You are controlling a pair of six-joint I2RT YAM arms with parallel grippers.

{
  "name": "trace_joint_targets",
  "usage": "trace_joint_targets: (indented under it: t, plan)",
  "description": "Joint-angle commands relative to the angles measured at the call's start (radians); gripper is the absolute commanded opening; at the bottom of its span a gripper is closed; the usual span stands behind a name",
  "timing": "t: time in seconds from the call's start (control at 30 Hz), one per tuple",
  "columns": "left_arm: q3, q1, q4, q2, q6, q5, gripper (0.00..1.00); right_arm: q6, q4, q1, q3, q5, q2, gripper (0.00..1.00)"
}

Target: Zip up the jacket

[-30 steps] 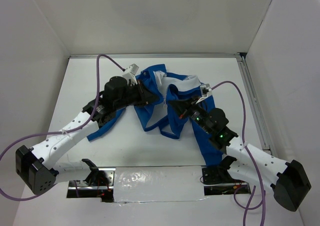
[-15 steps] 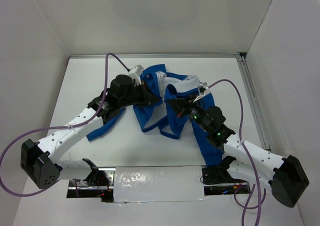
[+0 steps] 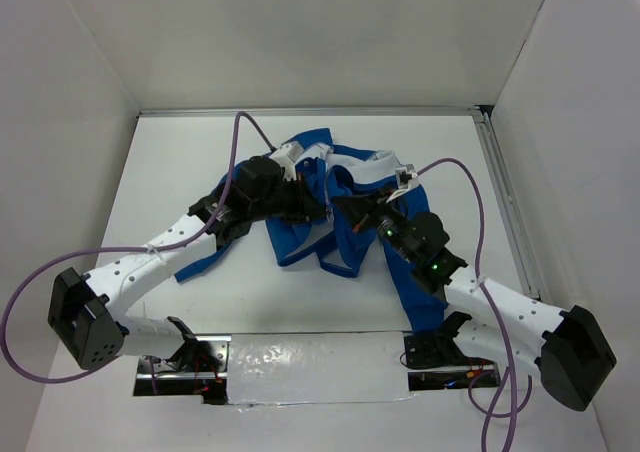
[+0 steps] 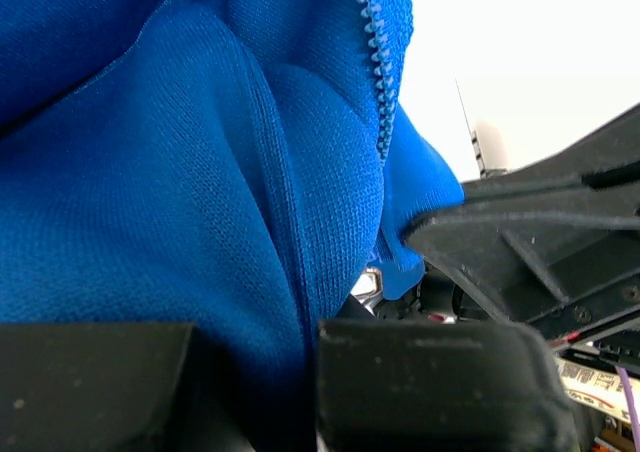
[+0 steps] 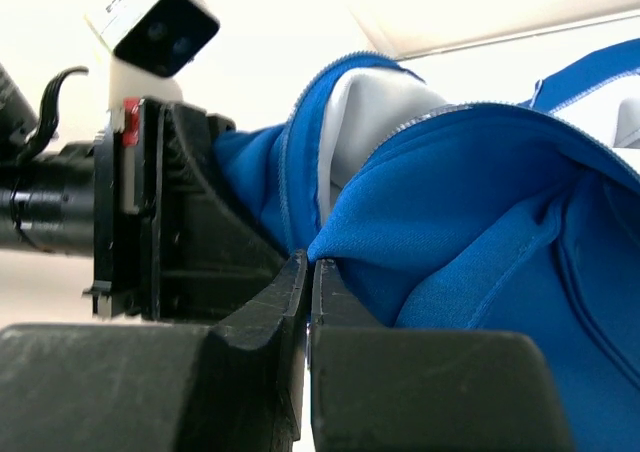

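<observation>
between its black fingers the left gripper is clamped on a fold of the jacket. just beside it, almost tip to tip, the right gripper is pressed together on a jacket edge. the zipper hangs unjoined. the jacket lies crumpled mid-table, one sleeve near the right arm's base.

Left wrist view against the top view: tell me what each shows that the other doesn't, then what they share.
Only the left wrist view: the zipper teeth of the jacket up close, with fabric bunched between the fingers of the left hand. Only the top view: the table and a sleeve trailing toward the near edge. Both: the blue fabric, and the right hand close beside the left.
</observation>
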Motion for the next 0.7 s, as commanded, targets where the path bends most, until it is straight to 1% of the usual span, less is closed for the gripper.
trace_joint_targets:
  t: [0.0,0.1,0.2,0.23,0.3,0.33,0.47,0.5,0.53,0.67]
  plan:
    - [-0.031,-0.041,-0.057,-0.001,0.017,0.049,0.0,0.032,0.17,-0.02,0.022,0.092,0.001,0.0]
    - [-0.057,-0.05,-0.054,-0.046,0.013,0.058,0.0,0.049,0.17,-0.035,0.011,0.088,0.012,0.0]
    - [-0.08,-0.05,-0.033,-0.087,0.011,0.046,0.0,0.04,0.107,-0.041,0.014,0.034,0.016,0.0]
    - [-0.075,-0.05,-0.033,-0.093,0.014,0.04,0.0,0.032,0.061,-0.041,0.013,-0.014,0.015,0.0]
    - [-0.071,-0.05,-0.039,-0.093,0.016,0.023,0.0,0.043,0.013,-0.038,0.01,-0.036,0.006,0.0]
    - [-0.072,-0.048,-0.037,-0.09,0.017,0.021,0.0,0.04,-0.051,-0.038,0.014,-0.061,0.0,0.0]
    - [-0.081,-0.016,-0.039,-0.057,0.014,0.083,0.0,0.027,-0.201,-0.003,0.007,-0.035,-0.045,0.0]
    - [-0.098,-0.01,-0.031,-0.05,0.013,0.112,0.0,0.012,-0.224,0.005,0.008,-0.035,-0.043,0.0]
    - [-0.103,-0.006,-0.037,-0.037,0.013,0.113,0.0,0.01,-0.285,0.015,0.011,-0.029,-0.037,0.0]
    - [-0.144,-0.006,-0.051,-0.009,0.013,0.144,0.0,0.018,-0.372,0.044,0.001,-0.047,0.012,0.0]
